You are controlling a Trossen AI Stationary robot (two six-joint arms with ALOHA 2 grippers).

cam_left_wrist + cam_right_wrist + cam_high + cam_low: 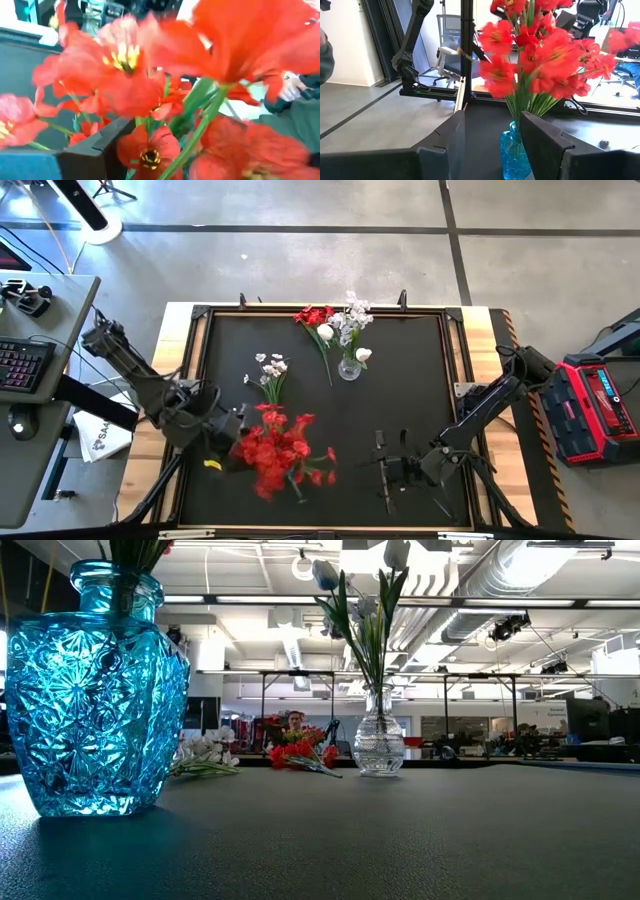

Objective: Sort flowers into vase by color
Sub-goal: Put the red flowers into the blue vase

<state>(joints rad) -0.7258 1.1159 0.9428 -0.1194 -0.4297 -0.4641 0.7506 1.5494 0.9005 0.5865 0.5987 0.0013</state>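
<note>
On the black table, red flowers fill a blue vase.

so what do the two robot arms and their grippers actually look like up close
Both arms are dark, near-black, built of jointed tubular segments. The left arm rises from the table's left edge, the right arm from the right edge. The left gripper carries a small yellow mark beside it. The right gripper has two flat, angular, matte dark grey fingers with stepped notches along their edges.
</note>
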